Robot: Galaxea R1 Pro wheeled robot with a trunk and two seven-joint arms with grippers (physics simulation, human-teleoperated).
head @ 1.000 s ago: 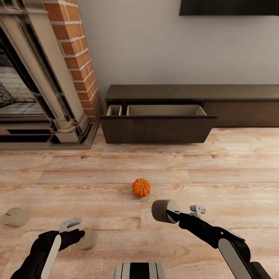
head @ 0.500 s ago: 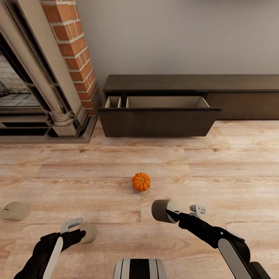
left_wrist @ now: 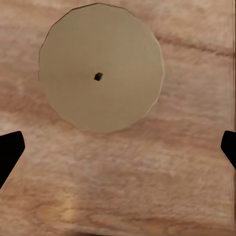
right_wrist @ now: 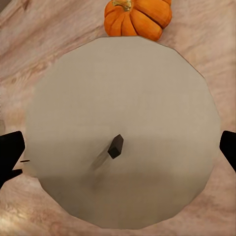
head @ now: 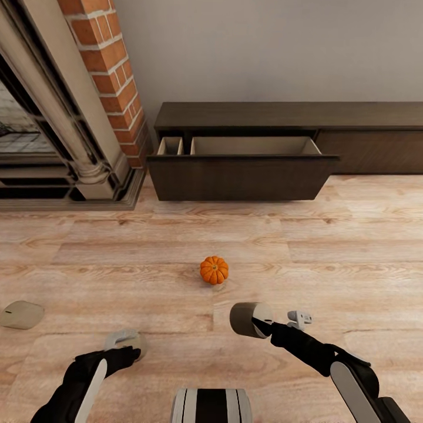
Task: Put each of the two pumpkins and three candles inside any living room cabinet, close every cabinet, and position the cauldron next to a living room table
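A candle (head: pixel 247 319) is held in the right tool (head: pixel 265 324), lifted off the floor; in the right wrist view its flat end with the wick (right_wrist: pixel 116 146) is seen square-on, with dark fingertips (right_wrist: pixel 10 150) at both edges. The left tool (head: pixel 120 346) is set wide apart above a second candle (head: pixel 128 339) standing on the wooden floor (head: pixel 329 247); in the left wrist view that candle (left_wrist: pixel 101 66) sits off-centre between the fingertips (left_wrist: pixel 9 150), not yet enclosed. A third candle (head: pixel 20 314) lies well apart at the left edge of the head view. One pumpkin (head: pixel 214 269) rests on the floor between the arms and the cabinet (head: pixel 247 114), whose wide drawer (head: pixel 247 176) is pulled out and looks bare inside.

Risks, as judged: if the left tool is closed now, the candle is likely clipped at its rim and knocked over or rolled away, since it is not centred. The held candle is gripped by its sides only, so it could be twisted or dropped when carried. The pumpkin lies in the path to the drawer and could be nudged by the base. The open drawer front could be struck on approach.
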